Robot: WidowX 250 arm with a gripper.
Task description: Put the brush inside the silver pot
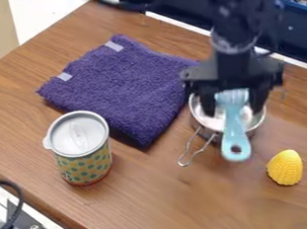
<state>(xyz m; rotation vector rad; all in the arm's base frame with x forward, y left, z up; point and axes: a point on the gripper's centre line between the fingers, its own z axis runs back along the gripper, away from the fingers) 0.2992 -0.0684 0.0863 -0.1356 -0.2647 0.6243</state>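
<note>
The black gripper (232,100) hangs over the silver pot at the right of centre, shut on the light blue brush by its wide head, one finger on each side. The brush (234,127) points its handle toward the camera, and the handle's end with its hole lies past the pot's near rim in the view. Below it, the silver pot (212,121) stands on the table, its wire handle pointing to the lower left. The brush and gripper hide much of the pot's inside. Whether the brush touches the pot, I cannot tell.
A folded purple towel (122,87) lies left of the pot. A lidded cup with dots (83,163) stands at the lower left of the wooden table (183,202). To the pot's lower right is a yellow corn-like object (285,168).
</note>
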